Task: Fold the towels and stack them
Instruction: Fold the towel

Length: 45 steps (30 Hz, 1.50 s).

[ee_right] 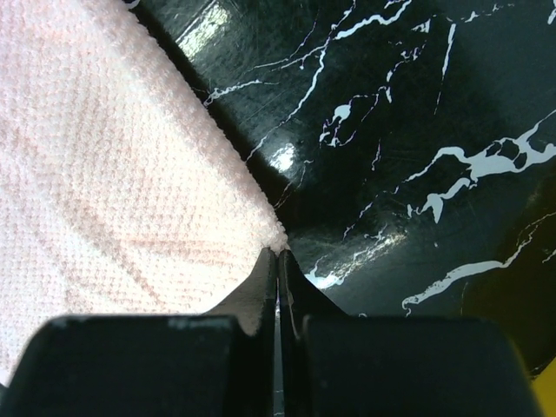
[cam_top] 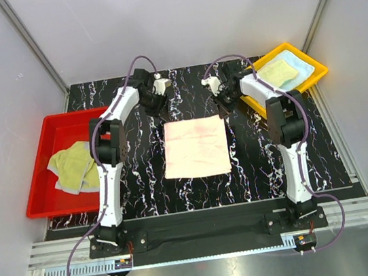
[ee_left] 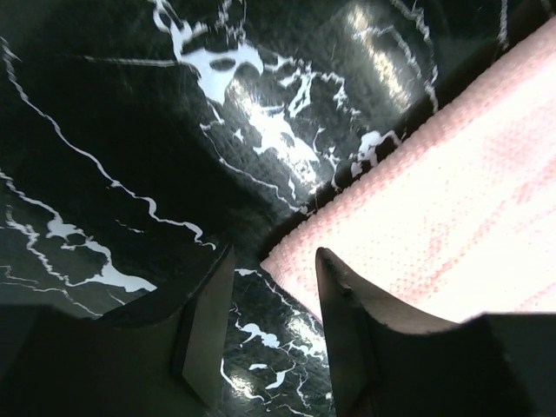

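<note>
Black marble surface [cam_top: 257,169]: peach-pink towel [cam_top: 195,147] flat at centre. Left fingers [ee_left: 204,326] apart at its 11 o'clock corner, holding nothing. Right fingers [ee_right: 295,304] pressed together at the 1 o'clock corner, probably pinching its tip.

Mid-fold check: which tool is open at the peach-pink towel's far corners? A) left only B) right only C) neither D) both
A: the left tool's fingers stand apart with a corner of the peach-pink towel between them, while the right tool's fingers are pressed together at the other far corner.
</note>
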{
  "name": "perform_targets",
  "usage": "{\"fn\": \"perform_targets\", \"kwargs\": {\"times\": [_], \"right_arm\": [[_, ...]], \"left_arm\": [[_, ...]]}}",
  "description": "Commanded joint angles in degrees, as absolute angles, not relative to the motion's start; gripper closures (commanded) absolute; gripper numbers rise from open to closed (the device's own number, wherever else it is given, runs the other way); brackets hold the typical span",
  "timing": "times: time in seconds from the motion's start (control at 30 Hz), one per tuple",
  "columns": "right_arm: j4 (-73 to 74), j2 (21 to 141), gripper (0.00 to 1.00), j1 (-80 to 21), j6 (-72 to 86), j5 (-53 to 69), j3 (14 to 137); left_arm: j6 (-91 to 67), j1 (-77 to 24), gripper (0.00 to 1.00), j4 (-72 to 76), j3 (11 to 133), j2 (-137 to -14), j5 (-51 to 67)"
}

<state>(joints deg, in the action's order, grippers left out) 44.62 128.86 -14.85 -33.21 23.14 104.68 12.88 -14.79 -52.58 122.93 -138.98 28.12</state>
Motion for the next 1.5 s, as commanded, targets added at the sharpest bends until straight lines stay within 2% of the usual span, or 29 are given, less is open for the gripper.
{"fn": "perform_targets", "kwargs": {"times": [0.0,0.23,0.33,0.5,0.6,0.63,0.7,0.77,1.47], "right_arm": [[43.1,129.6,1.0,-14.7,-34.5,24.8,107.5],[44.1,131.4,1.0,-14.9,-34.7,25.5,110.1],[44.1,131.7,1.0,-14.9,-34.8,25.3,110.2],[43.9,132.0,1.0,-14.9,-34.9,25.0,110.0],[43.8,132.1,1.0,-14.9,-34.6,25.4,110.2],[43.6,132.0,1.0,-14.9,-34.6,25.6,110.2],[43.7,131.8,1.0,-14.9,-34.5,25.4,110.2],[43.7,131.7,1.0,-14.9,-34.6,25.1,110.3],[39.6,121.7,1.0,-14.9,-33.6,20.4,103.4]], "left_arm": [[16.0,-14.8,0.53,-54.4,125.5,-139.6,27.9],[16.6,-14.8,0.54,-54.8,125.7,-140.9,27.5],[17.2,-14.7,0.58,-55.6,125.8,-141.3,27.4],[18.2,-14.7,0.61,-57.6,125.3,-141.3,26.6],[18.5,-14.7,0.7,-57.9,125.0,-141.4,28.1],[18.4,-14.7,0.82,-58.1,125.1,-141.6,28.2],[18.4,-14.8,0.94,-58.3,125.1,-141.5,28.4],[17.7,-14.7,1.0,-57.9,124.9,-140.7,29.0],[11.9,-14.8,1.0,-50.0,115.1,-126.9,26.7]]}}
